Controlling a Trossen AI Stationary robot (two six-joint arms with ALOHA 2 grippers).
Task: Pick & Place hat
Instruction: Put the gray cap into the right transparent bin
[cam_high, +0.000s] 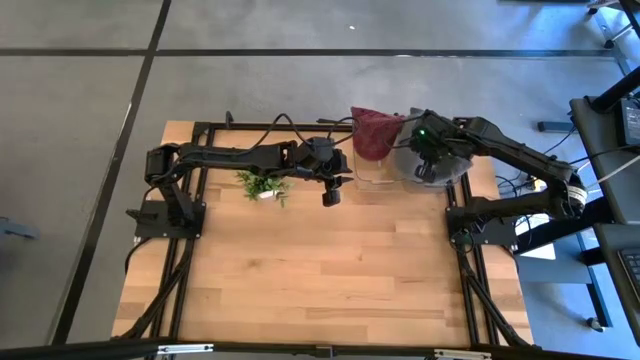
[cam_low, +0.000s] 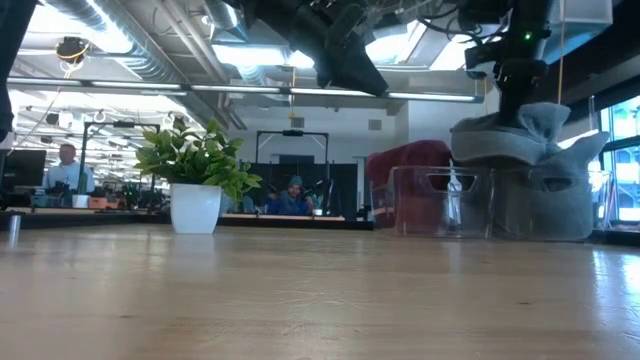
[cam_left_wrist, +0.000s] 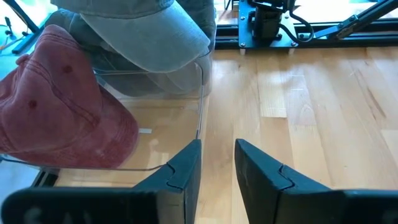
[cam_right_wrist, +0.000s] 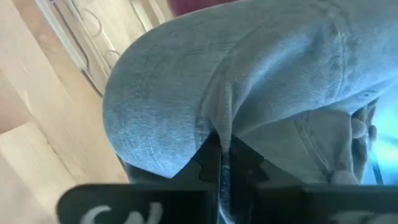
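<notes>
A grey hat (cam_high: 432, 158) lies over the right part of a clear plastic bin (cam_high: 372, 176) near the table's far edge; in the low view the grey hat (cam_low: 528, 140) is draped over the bin's rim (cam_low: 440, 172). A red hat (cam_high: 372, 130) sits in the bin's far left part and leans on its wall. My right gripper (cam_high: 428, 160) is above the grey hat, shut on it. My left gripper (cam_high: 332, 192) hovers open just left of the bin, beside a small potted plant (cam_high: 262, 184). In the left wrist view, my left gripper (cam_left_wrist: 217, 167) points at the bin's corner and the red hat (cam_left_wrist: 62, 106). My right gripper (cam_right_wrist: 221, 149) pinches a raised fold of the grey hat's crown (cam_right_wrist: 219, 115) between its two fingers, coming from above and pointing down. The cloth puckers into a ridge at the fingertips. The hat's lower part (cam_low: 545, 205) hangs over the clear bin.
The potted plant (cam_low: 195, 175) stands left of the bin, close to my left arm. The arms' black frames run along the table's left and right edges. Bare wooden tabletop (cam_high: 330, 270) spreads over the near half. People sit in the room beyond the table.
</notes>
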